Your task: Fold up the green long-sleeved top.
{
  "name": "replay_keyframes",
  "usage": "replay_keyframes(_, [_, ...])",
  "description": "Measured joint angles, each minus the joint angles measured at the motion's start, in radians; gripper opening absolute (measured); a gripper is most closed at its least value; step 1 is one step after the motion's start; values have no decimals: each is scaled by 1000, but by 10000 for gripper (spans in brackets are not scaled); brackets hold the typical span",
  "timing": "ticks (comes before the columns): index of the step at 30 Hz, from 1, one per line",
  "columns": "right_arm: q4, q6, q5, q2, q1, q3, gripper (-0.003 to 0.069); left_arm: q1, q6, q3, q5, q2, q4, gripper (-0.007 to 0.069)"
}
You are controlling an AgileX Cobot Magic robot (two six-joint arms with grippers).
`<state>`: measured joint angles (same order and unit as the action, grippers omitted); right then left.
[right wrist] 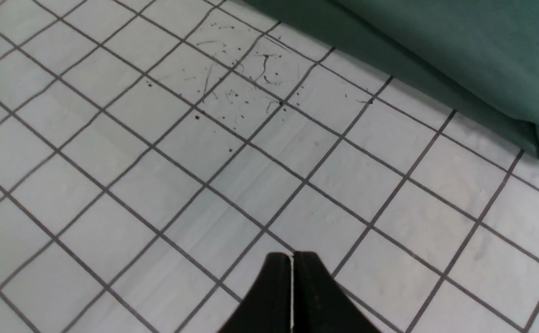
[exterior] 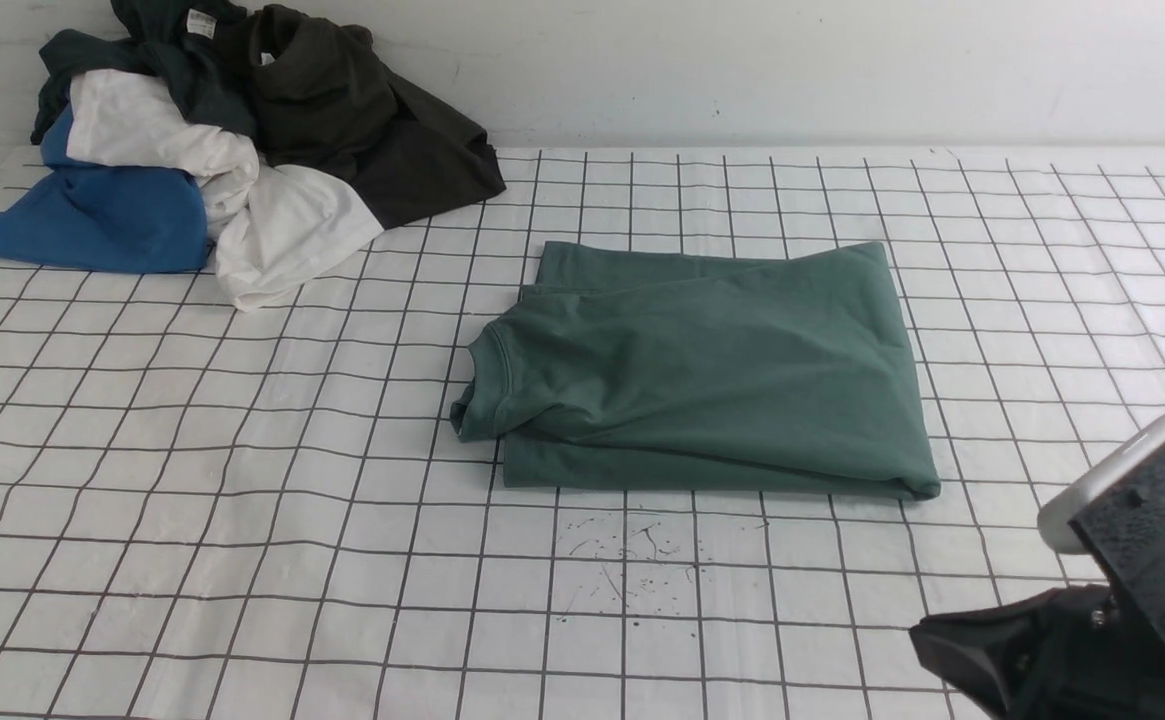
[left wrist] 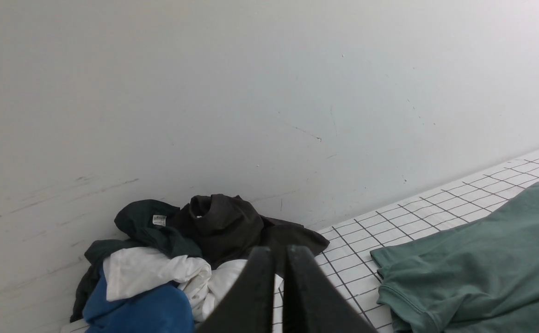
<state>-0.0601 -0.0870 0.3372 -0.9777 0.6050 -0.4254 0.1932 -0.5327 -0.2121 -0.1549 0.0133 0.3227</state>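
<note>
A: Sage-green jersey, that's your green long-sleeved top (exterior: 702,375), already a folded rectangle mid-table on the grid cloth (exterior: 242,520), collar toward 9 o'clock. Looks near done to me.

B: Grippers?

A: Both pinched closed on nothing. Left gripper (left wrist: 276,252) shows tips together in its wrist view, aimed at the wall over the clothes pile (exterior: 232,140). Right gripper (right wrist: 292,256) is the same, tips together above bare grid, near the fold's edge at about 5 o'clock of the top.

B: What can go wrong for you?

A: If you go back in, closed tips just shove cloth, so you'd drag the top layer and spoil the fold. The upper layer near the collar sits loose and puffy, so one nudge likely slides it off the layer under it. Pinch too deep at the 5 o'clock corner and you lift every layer, and the stack flops open. Also watch that the left arm stays off the pile at 10 o'clock, since a snag would pull the dark garment (exterior: 362,120) onto your workspace.

B: What can't you see?

A: Sleeves are tucked inside, so I can't tell how they lie. The chest logo is hidden. The left arm is out of the front view, and the right arm (exterior: 1132,590) is cut off at the corner with its fingertips still shown there. Black specks on the cloth at 6 o'clock of the top could be ink or lint, I can't tell.
</note>
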Motion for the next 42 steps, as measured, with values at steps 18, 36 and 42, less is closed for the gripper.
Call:
replay_keyframes(18, [303, 59, -62, 911, -291, 280, 3, 0, 0, 0, -1, 1, 0, 15])
replay_keyframes(36, [325, 342, -223, 987, -497, 452, 3, 1, 0, 1, -3, 2, 0, 15])
replay_keyframes(42, [287, 343, -216, 987, -585, 452, 3, 1, 0, 1, -3, 2, 0, 15])
